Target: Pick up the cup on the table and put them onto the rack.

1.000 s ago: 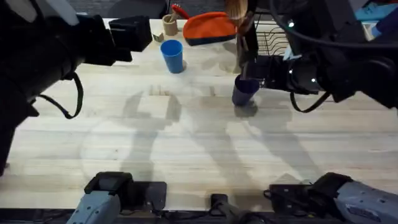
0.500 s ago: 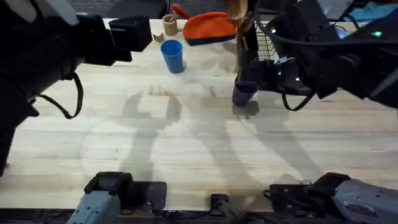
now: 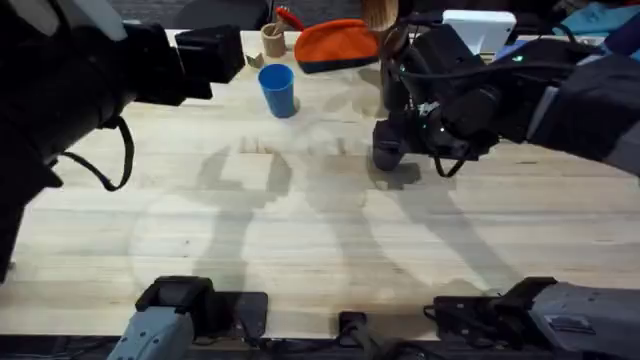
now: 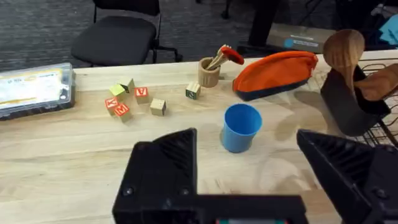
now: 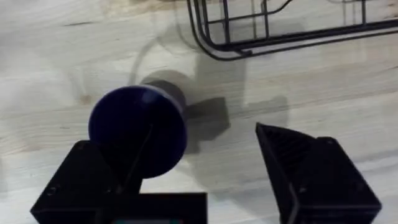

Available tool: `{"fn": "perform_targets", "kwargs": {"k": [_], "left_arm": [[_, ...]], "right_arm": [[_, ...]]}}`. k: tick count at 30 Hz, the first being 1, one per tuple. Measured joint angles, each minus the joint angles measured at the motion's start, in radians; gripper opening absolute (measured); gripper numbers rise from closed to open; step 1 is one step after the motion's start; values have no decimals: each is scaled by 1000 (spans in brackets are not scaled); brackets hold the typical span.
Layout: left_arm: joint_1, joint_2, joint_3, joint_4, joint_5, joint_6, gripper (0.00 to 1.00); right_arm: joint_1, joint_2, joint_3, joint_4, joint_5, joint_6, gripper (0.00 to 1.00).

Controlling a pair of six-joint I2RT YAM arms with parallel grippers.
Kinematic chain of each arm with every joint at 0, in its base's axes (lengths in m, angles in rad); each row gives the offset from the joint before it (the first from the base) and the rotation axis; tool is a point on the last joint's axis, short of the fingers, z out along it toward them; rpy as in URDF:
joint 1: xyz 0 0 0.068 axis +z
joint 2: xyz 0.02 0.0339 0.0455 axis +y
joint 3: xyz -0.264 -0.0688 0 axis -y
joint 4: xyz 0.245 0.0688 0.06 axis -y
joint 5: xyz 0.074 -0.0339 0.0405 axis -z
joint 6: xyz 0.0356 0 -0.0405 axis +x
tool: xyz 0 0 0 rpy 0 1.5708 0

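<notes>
The dark navy cup (image 3: 387, 152) stands on the table by the rack's corner. My right gripper (image 3: 405, 132) hangs over it, open; in the right wrist view the navy cup (image 5: 137, 127) has one finger (image 5: 81, 183) over its mouth and the other outside it, with the black wire rack (image 5: 280, 31) just beyond. The bright blue cup (image 3: 277, 90) stands upright at the back middle. My left gripper (image 3: 212, 50) is open and raised above the table to the blue cup's left; its wrist view shows the blue cup (image 4: 241, 127) ahead between the open fingers.
An orange pouch (image 3: 335, 45) and a small tan wooden cup (image 3: 273, 40) with utensils sit at the back edge. Beside the rack is a black holder with wooden spoons (image 4: 348, 81). Letter blocks (image 4: 134, 99) and a clear plastic box (image 4: 34, 90) lie farther left.
My right arm has swung left and in over the navy cup, now covering the rack from overhead. The navy cup has stayed in about the same place. The left arm has not moved.
</notes>
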Motion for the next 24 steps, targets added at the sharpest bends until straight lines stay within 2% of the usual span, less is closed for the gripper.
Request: {"fn": "perform_targets", "kwargs": {"k": [4, 8, 10, 12, 13, 24], "left_arm": [[0, 0, 0, 0, 0, 0, 993], [0, 0, 0, 0, 0, 0, 993], [0, 0, 0, 0, 0, 0, 993], [0, 0, 0, 0, 0, 0, 993], [0, 0, 0, 0, 0, 0, 993], [0, 0, 0, 0, 0, 0, 993]], "right_arm": [[0, 4, 0, 1, 0, 4, 840], [0, 4, 0, 1, 0, 8, 557], [0, 4, 0, 1, 1, 11, 376], [0, 4, 0, 2, 7, 12, 125], [0, 4, 0, 4, 11, 17, 61], [0, -18, 12, -3, 46, 18, 32]]}}
